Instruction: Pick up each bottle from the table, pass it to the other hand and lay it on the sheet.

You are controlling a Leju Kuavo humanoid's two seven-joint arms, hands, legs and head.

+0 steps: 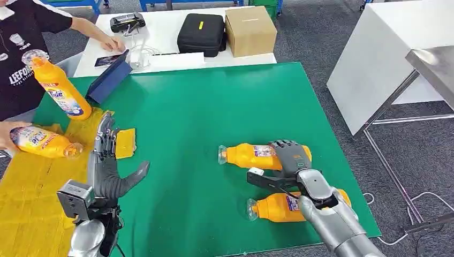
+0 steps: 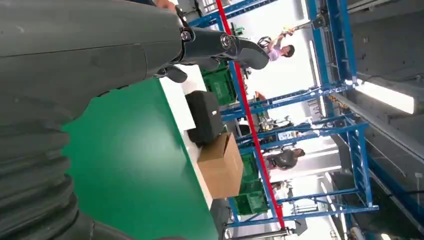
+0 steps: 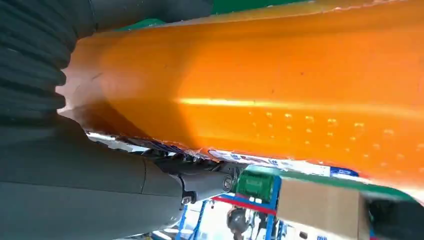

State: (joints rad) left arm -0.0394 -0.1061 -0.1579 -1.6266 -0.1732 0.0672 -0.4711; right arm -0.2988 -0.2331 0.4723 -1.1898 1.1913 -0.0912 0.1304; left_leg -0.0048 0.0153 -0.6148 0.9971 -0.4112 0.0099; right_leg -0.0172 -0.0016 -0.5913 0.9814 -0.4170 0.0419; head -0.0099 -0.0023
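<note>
Two orange bottles lie on the green table (image 1: 203, 107) at the front right. My right hand (image 1: 289, 158) grips the far bottle (image 1: 249, 156), fingers curled over its body and thumb along its near side; that bottle's orange wall (image 3: 280, 95) presses close to the palm. The near bottle (image 1: 273, 208) lies partly under my right forearm. My left hand (image 1: 107, 160) hovers open, fingers stretched out, at the edge of the yellow sheet (image 1: 32, 203). At the far left one bottle (image 1: 59, 88) stands beside a person. The person's hand holds another bottle (image 1: 43, 142) over the sheet.
A blue tablet (image 1: 110, 77) stands at the table's back left. Behind it a white table carries a black case (image 1: 201, 33) and a cardboard box (image 1: 250, 29). Another white table (image 1: 385, 59) and a metal frame stand to the right.
</note>
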